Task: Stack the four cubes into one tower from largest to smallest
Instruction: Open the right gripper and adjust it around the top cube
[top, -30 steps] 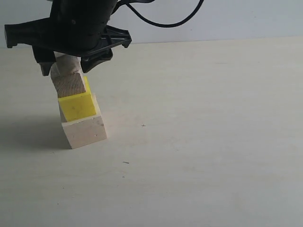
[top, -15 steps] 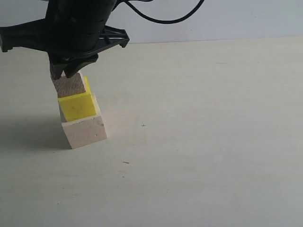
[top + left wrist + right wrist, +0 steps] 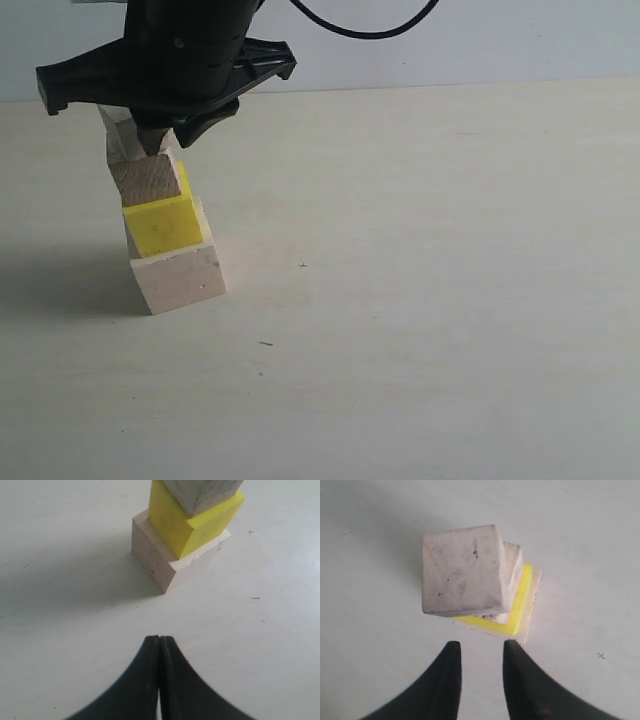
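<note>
The tower stands at the left of the table: the largest pale wood cube at the base, the yellow cube on it, then the light-brown cube, with the pinkish cube on top, each a little offset. My right gripper hovers over the top, partly hiding the pinkish cube. Its own view looks down on the pinkish cube, with the right gripper open and empty. My left gripper is shut on nothing, well above the table and apart from the pale cube.
The pale tabletop stretches right of the tower, bearing only a small cross mark and a dark fleck. A black cable loops behind the arm against the light wall.
The gripper over the tower swung left, then came back right. The pinkish cube stays on top and the tower has not shifted.
</note>
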Robot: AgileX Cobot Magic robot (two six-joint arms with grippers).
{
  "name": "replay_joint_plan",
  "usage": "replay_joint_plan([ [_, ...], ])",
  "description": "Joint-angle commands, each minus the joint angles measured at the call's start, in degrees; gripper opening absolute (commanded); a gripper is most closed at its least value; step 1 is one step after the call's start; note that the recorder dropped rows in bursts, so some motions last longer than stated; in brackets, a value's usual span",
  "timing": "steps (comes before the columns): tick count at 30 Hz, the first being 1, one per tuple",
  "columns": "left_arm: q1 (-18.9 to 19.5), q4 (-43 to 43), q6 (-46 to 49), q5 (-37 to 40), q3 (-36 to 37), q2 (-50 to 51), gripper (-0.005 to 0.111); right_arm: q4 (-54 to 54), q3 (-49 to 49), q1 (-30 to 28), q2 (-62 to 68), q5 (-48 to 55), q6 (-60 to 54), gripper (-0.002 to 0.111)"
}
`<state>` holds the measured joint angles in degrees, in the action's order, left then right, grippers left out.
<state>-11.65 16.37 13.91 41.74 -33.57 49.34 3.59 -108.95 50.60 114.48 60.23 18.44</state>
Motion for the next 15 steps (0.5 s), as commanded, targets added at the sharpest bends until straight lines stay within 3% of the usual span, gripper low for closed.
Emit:
replay_joint_plan([
  [1,-0.4,0.2,-0.4,-0.3,0.2,0.0,0.0,-1.0,-0.1,0.1,-0.5,-0.5,0.1,0.031],
  [15,-0.4,0.2,-0.4,-0.3,0.2,0.0,0.0,0.5,-0.1,0.1,1.6,-3.3,-0.1,0.031],
])
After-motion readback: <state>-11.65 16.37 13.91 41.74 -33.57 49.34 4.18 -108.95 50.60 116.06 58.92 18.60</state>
